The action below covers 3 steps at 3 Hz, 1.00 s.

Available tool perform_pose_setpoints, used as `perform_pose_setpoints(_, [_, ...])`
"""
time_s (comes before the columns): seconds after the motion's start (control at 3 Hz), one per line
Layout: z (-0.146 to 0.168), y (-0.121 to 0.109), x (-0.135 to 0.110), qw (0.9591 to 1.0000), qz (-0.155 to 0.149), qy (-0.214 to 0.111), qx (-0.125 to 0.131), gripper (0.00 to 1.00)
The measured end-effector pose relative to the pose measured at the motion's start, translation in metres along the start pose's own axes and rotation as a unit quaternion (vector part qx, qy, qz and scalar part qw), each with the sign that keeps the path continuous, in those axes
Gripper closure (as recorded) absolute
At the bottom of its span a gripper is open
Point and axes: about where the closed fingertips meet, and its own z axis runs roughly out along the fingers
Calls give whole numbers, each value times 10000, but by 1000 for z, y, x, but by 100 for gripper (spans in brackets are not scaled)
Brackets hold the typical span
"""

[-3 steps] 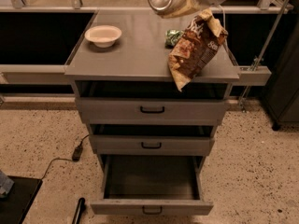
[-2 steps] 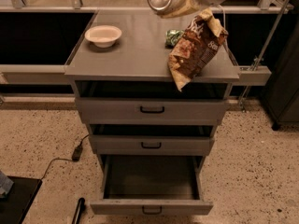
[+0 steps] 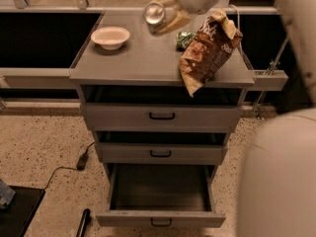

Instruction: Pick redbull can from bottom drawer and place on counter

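Over the rear of the tabletop (image 3: 143, 58): the gripper (image 3: 167, 21), clamped around the redbull can (image 3: 154, 13), tilted, silver top toward the camera, clear of the surface. Directly below: a bare grey stretch, open down to the front edge. Just right of the gripper: a green packet (image 3: 185, 39), then a brown chip bag (image 3: 210, 48) overhanging the front edge. Left and lower: a white bowl (image 3: 110, 36), near the left edge. Far below, under two shallower drawers (image 3: 162, 116): the bottom drawer (image 3: 160, 220), pulled out.
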Motion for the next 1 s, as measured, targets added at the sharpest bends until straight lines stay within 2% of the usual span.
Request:
perform_pose_setpoints(0.33, [86,4,5,9943,171,-268,-1014,100])
perform_pose_setpoints(0.67, [124,1,4,9903,91,-428,-1317,100])
perform_pose_setpoints(1.0, [126,-7,-1,9909,-99,-419,-1277,100])
